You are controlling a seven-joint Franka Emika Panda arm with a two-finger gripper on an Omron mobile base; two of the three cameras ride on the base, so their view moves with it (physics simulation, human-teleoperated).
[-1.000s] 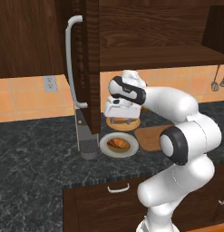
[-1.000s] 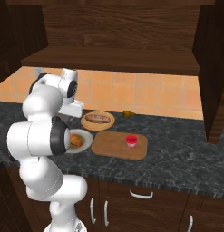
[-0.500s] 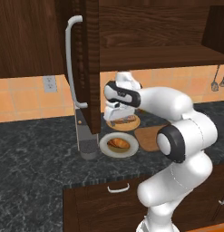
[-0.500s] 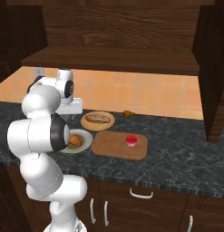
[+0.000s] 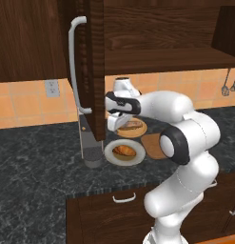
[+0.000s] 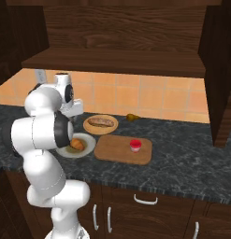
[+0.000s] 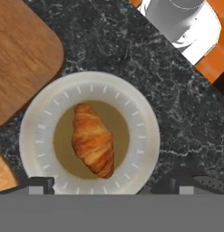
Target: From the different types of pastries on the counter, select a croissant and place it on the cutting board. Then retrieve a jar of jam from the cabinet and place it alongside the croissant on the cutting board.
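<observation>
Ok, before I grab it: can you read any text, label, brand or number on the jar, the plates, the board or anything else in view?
No readable text in any view.
Small red-lidded pale jar on the light-brown wooden cutting board: no label legible, too small to tell.
Round pale plate under the golden-brown croissant: only short tick marks around the rim, no characters.
Round tan plate with the long brown roll: nothing written.

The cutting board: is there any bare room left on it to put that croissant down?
Yes. The cutting board is bare all along its left half, beside the pale plate holding the croissant. The jar takes the right end. It is crowded to the left, where two plates and the arm cluster.
</observation>
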